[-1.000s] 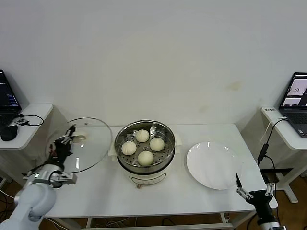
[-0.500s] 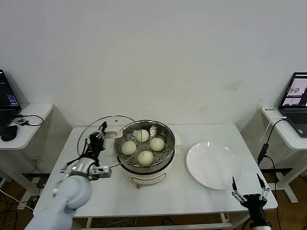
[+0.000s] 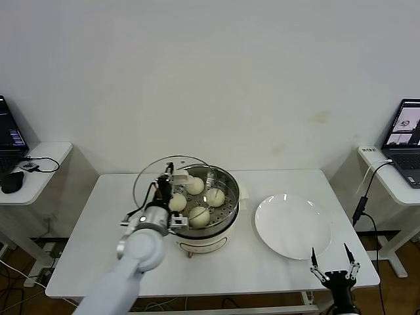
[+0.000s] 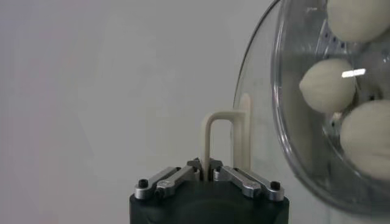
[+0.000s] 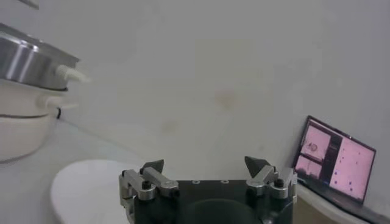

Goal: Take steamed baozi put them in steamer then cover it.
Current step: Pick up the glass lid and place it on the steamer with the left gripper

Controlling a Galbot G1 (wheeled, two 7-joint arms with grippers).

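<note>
Four cream-white baozi lie in the shiny steamer [image 3: 231,209] on its cream cooker base [image 3: 197,247]: one at the back [image 3: 194,186], one right [image 3: 215,197], one front [image 3: 199,216], one left [image 3: 178,202]. My left gripper [image 3: 164,188] is shut on the cream handle [image 4: 223,139] of the clear glass cover [image 3: 149,176]. It holds the cover tilted on edge over the steamer's left rim. In the left wrist view, baozi [image 4: 327,85] show through the glass [image 4: 259,128]. My right gripper [image 3: 333,260] is open and empty at the table's front right edge; it also shows in the right wrist view [image 5: 204,164].
A flat white plate [image 3: 292,226] lies right of the steamer and shows in the right wrist view [image 5: 85,182]. The white table [image 3: 105,243] stands against a white wall. Side tables with laptops stand at the far left [image 3: 10,134] and the far right [image 3: 407,131].
My left gripper has carried the cover rightward from the table's left side to the steamer's left rim. My right gripper has sunk lower at the front right edge.
</note>
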